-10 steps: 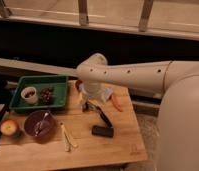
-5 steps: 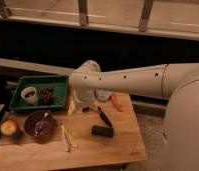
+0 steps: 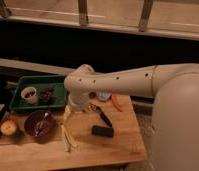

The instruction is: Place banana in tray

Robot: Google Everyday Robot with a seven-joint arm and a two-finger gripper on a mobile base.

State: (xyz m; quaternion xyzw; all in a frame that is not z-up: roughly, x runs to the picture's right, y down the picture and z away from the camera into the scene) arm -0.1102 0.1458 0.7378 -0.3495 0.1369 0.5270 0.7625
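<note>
The banana (image 3: 68,136) lies on the wooden table (image 3: 118,145) as pale yellow narrow strips, just right of the purple bowl. The dark green tray (image 3: 55,80) stands at the table's back left, holding a white cup (image 3: 29,94) and a dark red item (image 3: 46,93). My white arm (image 3: 123,80) reaches in from the right and bends down at the tray's right edge. The gripper (image 3: 73,109) hangs below it, just above the banana's upper end and beside the tray's front right corner. The arm hides most of it.
A round dark purple bowl (image 3: 39,124) holding a utensil sits in front of the tray, with an apple (image 3: 9,127) to its left. A black utensil (image 3: 101,115), a black block (image 3: 102,131) and a small orange piece (image 3: 116,103) lie right of the gripper.
The arm's end and gripper have moved left, from above the black utensil to the tray's right edge above the banana. The banana and the other objects stay in place.
</note>
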